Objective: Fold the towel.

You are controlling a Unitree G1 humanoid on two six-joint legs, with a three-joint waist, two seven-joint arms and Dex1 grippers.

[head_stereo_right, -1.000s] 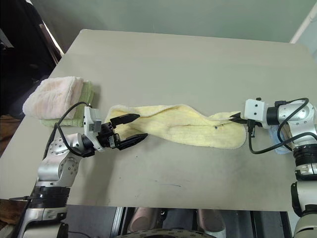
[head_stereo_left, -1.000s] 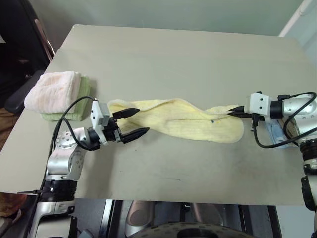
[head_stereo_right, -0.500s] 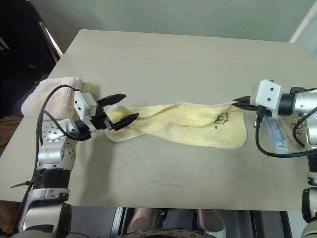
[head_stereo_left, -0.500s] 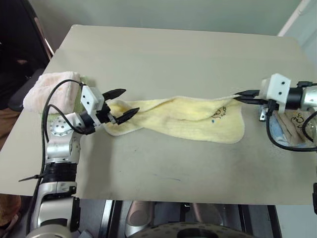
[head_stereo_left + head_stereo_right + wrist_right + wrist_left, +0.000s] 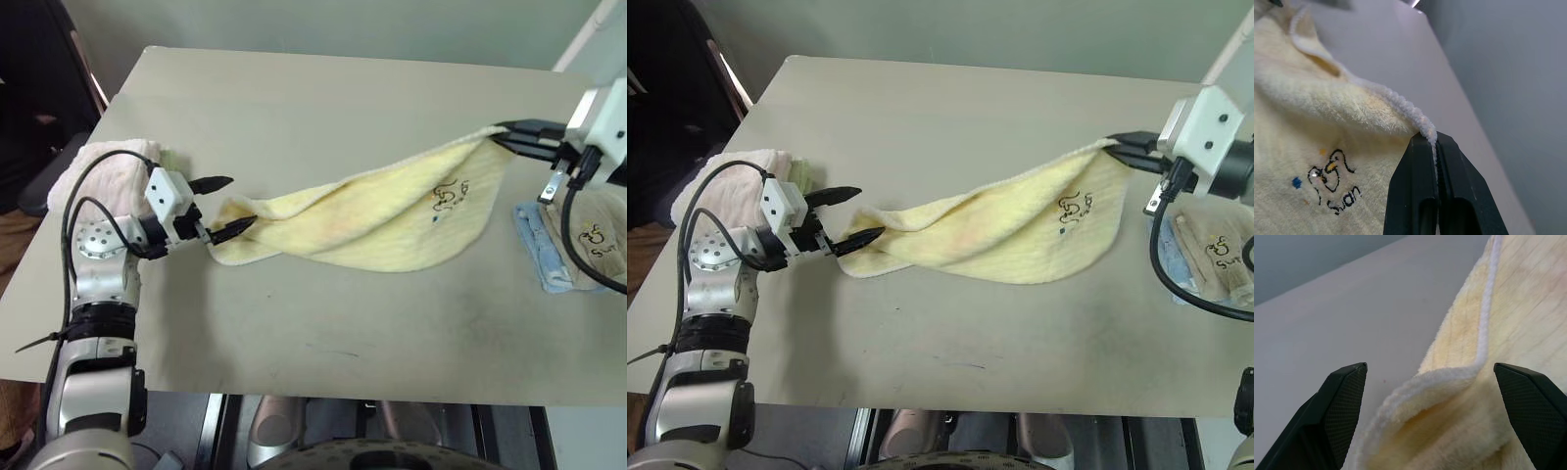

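Right wrist view: right gripper (image 5: 1435,147) pinched shut on hem of towel (image 5: 372,211), embroidery beside it reading "Swan". Far corner raised off table (image 5: 323,108), higher than half a second ago; rest sags down to near end lying on table. Left gripper (image 5: 228,204) spread wide at that end, lower fingertip at the cloth, contact not clear. Folded pink towel (image 5: 93,171) partly hidden behind left arm. Blue cloth (image 5: 539,250) cut off at frame edge.

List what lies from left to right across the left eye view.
Folded pink-and-green towel stack → left gripper, open → long pale-yellow terry towel → right gripper, shut on the towel's corner → small blue cloth.
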